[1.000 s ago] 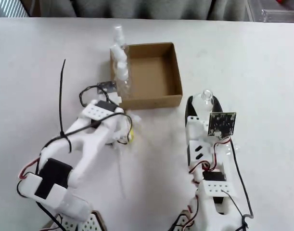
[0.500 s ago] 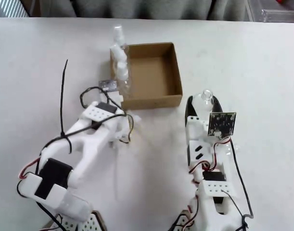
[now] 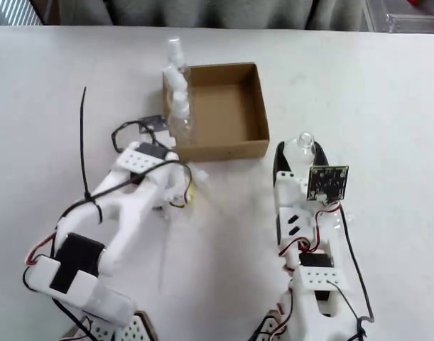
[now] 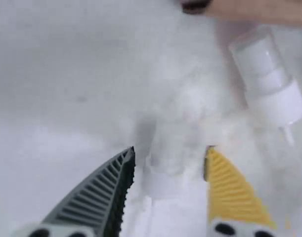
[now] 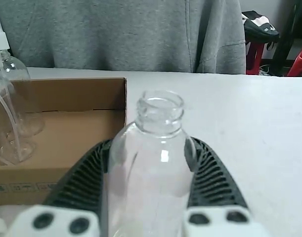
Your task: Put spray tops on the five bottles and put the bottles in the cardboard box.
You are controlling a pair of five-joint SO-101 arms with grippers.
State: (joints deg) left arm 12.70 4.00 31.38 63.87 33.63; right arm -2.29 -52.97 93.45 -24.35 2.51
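Observation:
My right gripper (image 3: 302,158) (image 5: 150,197) is shut on a clear bottle (image 3: 304,144) (image 5: 151,163) with a bare open neck, held upright just right of the cardboard box's front corner. The cardboard box (image 3: 226,148) (image 5: 66,94) stands open at mid-table. Several clear bottles (image 3: 177,96) (image 5: 7,113) with white spray tops stand at its left wall. My left gripper (image 3: 180,190) (image 4: 168,170) is by the box's front left corner, shut on a white spray top (image 4: 165,170), whose thin tube (image 3: 163,249) trails toward the near edge. A second spray top (image 4: 267,79) (image 3: 199,174) lies close by.
A black cable tie (image 3: 84,142) sticks up from the left arm. Loose wires (image 3: 131,131) loop beside the box's left front. The two arms stand side by side with bare white table (image 3: 224,234) between them and more open table right of the box.
The left arm has shifted a little to the left with the spray top, and its trailing tube has swung left with it. The right arm and its bottle have kept still.

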